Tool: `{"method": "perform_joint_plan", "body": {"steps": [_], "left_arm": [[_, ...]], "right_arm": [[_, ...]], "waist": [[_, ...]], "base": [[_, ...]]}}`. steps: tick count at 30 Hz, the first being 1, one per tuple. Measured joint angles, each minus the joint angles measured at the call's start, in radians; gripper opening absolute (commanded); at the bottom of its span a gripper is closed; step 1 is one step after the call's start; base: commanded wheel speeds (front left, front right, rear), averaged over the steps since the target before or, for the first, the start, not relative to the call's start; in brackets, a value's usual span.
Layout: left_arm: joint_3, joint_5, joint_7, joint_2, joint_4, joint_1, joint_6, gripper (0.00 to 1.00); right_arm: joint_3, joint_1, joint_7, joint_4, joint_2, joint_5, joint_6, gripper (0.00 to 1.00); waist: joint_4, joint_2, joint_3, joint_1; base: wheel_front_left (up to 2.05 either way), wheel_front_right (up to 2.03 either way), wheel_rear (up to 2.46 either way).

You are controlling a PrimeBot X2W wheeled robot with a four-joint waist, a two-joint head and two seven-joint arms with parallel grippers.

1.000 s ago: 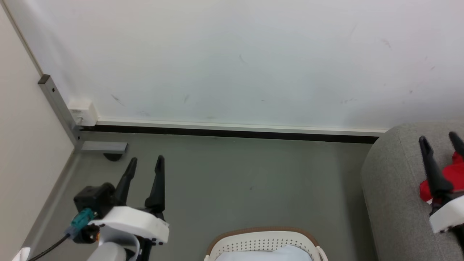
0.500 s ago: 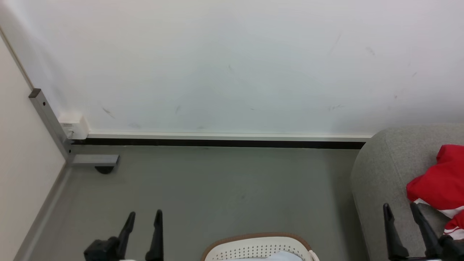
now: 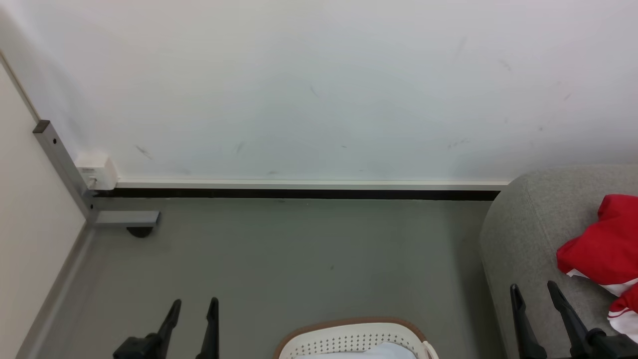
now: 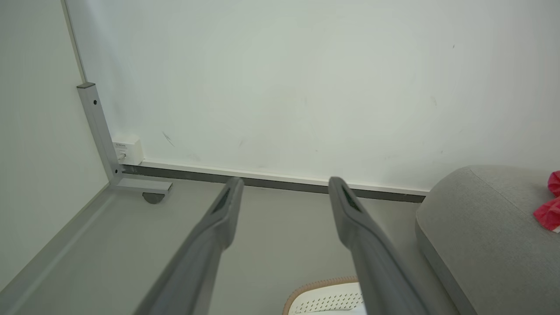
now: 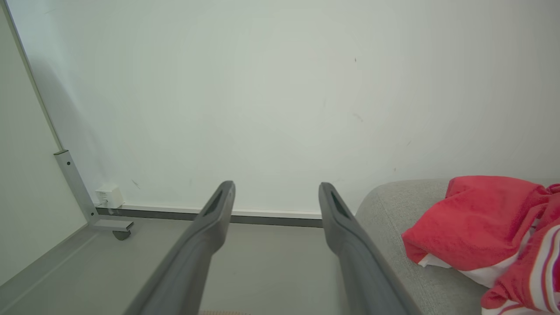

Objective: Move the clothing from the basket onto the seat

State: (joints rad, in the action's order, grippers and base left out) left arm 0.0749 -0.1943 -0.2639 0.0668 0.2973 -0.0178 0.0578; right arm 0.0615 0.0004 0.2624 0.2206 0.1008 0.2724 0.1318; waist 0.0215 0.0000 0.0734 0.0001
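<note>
Left of the basket (image 3: 349, 338), the left gripper (image 3: 194, 303) hangs over the grey floor (image 3: 299, 259), its two fingers spread with nothing between them. The basket sits at the bottom edge of the head view, its long axis running side to side. Its far rim is in view with a pale white cloth (image 3: 359, 353) inside, and I cannot tell whether any red clothing is left in it. Right of the basket, the right gripper (image 3: 532, 288) is also spread and empty, its fingers seen against the end of the seat (image 3: 528, 234). Further right of the basket, the clothing (image 3: 603, 244) lies bunched on the seat, just beside that gripper. The basket lies between the two grippers and closer to the robot than their tips, so I judge either arm would have to draw back and dip to reach in, with neither clearly nearer
</note>
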Motion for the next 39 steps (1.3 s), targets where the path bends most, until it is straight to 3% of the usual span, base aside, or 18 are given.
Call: {"method": "perform_joint_plan", "body": {"steps": [12, 13, 18, 39], "left_arm": [[-0.043, 0.024, 0.000, -0.016, 0.002, -0.007, 0.030, 1.00], [-0.043, 0.024, 0.000, -0.016, 0.002, -0.007, 0.030, 0.00], [-0.038, 0.017, 0.009, -0.024, 0.046, 0.021, 0.030, 0.00], [-0.076, -0.355, 0.106, -0.024, 0.023, 0.005, 0.039, 0.00]], "right_arm": [[-0.003, -0.009, 0.000, 0.002, -0.003, -0.008, 0.000, 1.00], [-0.003, -0.009, 0.000, 0.002, -0.003, -0.008, 0.000, 0.00], [0.000, 0.021, -0.009, 0.040, -0.012, 0.000, 0.000, 0.00], [-0.043, 0.001, -0.106, 0.039, -0.024, 0.352, 0.000, 0.00]], "waist": [[0.009, 0.0000, -0.002, 0.0000], [0.009, 0.0000, -0.002, 0.0000], [0.009, 0.0000, -0.003, 0.0000], [0.004, 0.0000, -0.015, 0.0000]], "base": [[0.00, 0.00, 0.00], [0.00, 0.00, 0.00], [0.00, 0.00, 0.00], [0.00, 0.00, 0.00]]}}
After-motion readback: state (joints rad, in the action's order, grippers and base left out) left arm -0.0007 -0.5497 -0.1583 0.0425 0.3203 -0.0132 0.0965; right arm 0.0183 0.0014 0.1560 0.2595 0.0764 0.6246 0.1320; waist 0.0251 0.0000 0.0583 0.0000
